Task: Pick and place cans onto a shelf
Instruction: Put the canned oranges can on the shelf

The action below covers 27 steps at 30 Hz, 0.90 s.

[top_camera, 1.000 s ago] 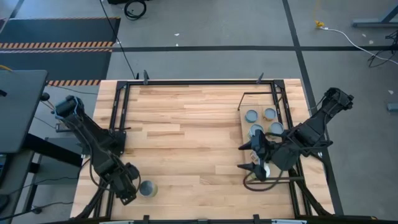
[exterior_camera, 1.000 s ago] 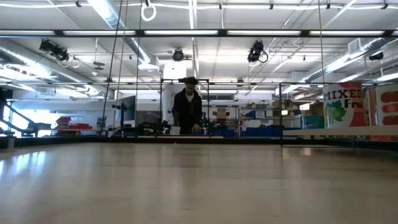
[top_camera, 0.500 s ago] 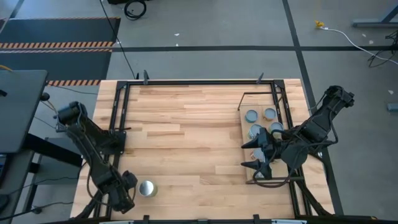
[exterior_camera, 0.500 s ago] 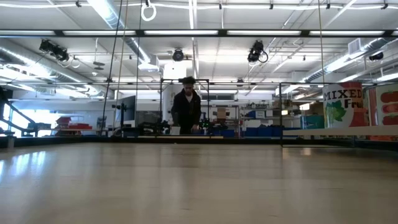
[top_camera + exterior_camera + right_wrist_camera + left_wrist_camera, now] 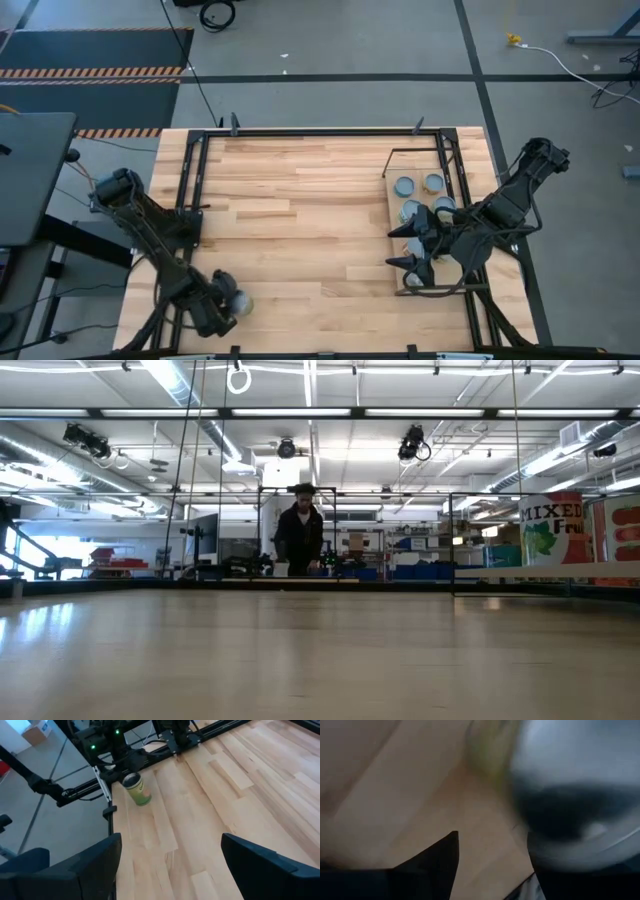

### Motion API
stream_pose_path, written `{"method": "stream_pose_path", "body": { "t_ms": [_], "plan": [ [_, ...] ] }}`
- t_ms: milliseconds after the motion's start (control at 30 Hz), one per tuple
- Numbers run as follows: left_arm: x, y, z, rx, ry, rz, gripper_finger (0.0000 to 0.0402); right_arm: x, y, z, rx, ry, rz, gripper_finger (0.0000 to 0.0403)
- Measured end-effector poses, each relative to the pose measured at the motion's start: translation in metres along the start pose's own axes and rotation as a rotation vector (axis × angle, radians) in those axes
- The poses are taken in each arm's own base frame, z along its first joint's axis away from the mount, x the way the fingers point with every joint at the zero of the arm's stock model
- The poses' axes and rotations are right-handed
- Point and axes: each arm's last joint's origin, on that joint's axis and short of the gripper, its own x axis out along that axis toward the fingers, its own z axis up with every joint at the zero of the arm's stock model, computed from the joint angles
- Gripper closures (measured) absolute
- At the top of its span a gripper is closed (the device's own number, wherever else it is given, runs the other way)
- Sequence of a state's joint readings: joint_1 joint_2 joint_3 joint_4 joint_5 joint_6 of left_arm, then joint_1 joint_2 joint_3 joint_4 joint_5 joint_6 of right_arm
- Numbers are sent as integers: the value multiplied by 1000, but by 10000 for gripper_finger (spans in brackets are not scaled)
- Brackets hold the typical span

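Note:
One can (image 5: 240, 298) with a greenish-yellow label (image 5: 138, 789) stands upright on its base on the tabletop near the front left corner. My left gripper (image 5: 222, 308) is open right beside it and covers its left edge from above. In the left wrist view the can's top (image 5: 570, 795) fills the picture close to one finger (image 5: 437, 862). Several cans (image 5: 418, 196) stand on the shelf (image 5: 392, 200) at the right. My right gripper (image 5: 393, 247) hovers open at the shelf's left edge with nothing between its fingers (image 5: 75, 870). My left gripper is open at the can's side near its top rim (image 5: 535, 845). Blur and the gripper's own body hide the spot, so I cannot tell whether a finger touches the can. The can stays upright on the table.
A black metal frame (image 5: 300, 131) runs round the tabletop's far and side edges. The wide middle of the wooden tabletop (image 5: 300, 220) lies between the two arms. Beyond the table a person (image 5: 302, 540) stands in the room.
My left gripper first drew back a little from the can toward the table's near left corner, then went right toward the can and now overlaps its edge. The can has stayed in place. My right gripper has stayed nearly in place.

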<state>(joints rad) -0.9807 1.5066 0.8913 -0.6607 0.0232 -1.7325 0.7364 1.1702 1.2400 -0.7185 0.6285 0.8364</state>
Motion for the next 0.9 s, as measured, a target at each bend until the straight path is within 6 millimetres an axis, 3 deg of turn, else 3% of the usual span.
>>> {"method": "stream_pose_path", "body": {
  "t_ms": [167,400,667,900],
  "plan": [
    [-2,-10,26,34,-136,-88,164,1,-1,1,13,-2,-6,55],
    [-8,-15,85,95,-434,-91,164,5,-5,5,-4,-12,-31,55],
    [-27,-20,158,244,-702,-153,164,15,-12,16,-307,-42,-73,55],
    [-46,-21,195,321,-819,-238,164,46,-13,30,-439,-85,-87,55]
  ]
}}
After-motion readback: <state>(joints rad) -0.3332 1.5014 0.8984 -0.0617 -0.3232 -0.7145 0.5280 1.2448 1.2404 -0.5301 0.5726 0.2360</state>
